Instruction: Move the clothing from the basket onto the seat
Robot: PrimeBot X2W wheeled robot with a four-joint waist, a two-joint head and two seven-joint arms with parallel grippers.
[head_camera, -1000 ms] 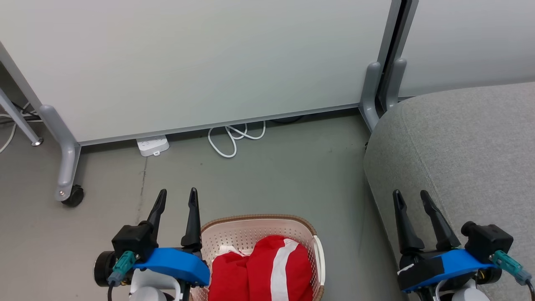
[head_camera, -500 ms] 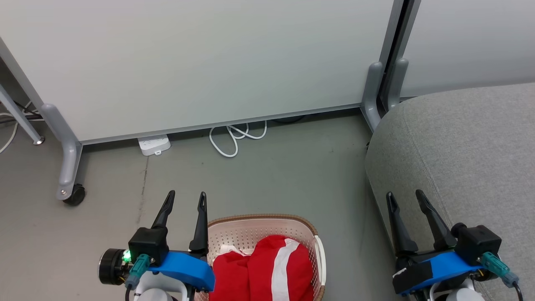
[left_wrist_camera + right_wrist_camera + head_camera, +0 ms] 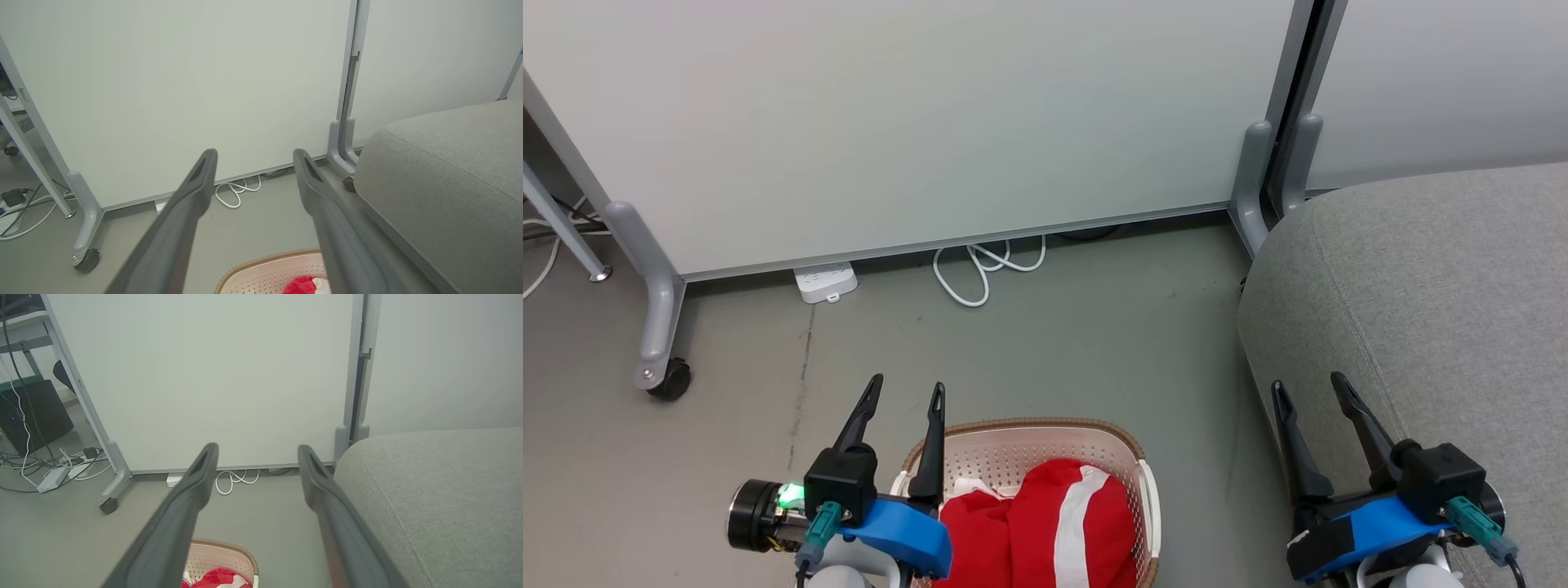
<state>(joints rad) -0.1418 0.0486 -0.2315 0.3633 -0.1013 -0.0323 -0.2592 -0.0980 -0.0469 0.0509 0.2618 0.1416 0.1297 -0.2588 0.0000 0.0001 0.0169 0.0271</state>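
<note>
The red clothing point(image 3: 1033, 527) with a white stripe lies bunched in the cream basket point(image 3: 1029, 437) on the floor at the bottom middle of the head view. My left gripper point(image 3: 907, 392) is open above the basket's left rim, fingers pointing away from me, nothing between them. My right gripper point(image 3: 1311, 388) is open over the front left edge of the grey seat point(image 3: 1437, 302), also holding nothing. In the left wrist view the basket point(image 3: 265, 271) and a bit of clothing point(image 3: 304, 284) show below the open gripper point(image 3: 254, 157). The right wrist view shows basket point(image 3: 220, 555), clothing point(image 3: 220, 578), seat point(image 3: 441, 490) and open gripper point(image 3: 257, 451).
A white partition panel point(image 3: 915, 122) on grey wheeled legs point(image 3: 658, 322) stands behind the basket. A white cable coil point(image 3: 984, 273) and power strip point(image 3: 825, 283) lie at its foot. Grey floor point(image 3: 1094, 343) lies between basket, panel and seat.
My left gripper has shifted right, from beside the basket to over its left rim. My right gripper has drifted slightly left. Both stay open; basket and clothing have not moved.
</note>
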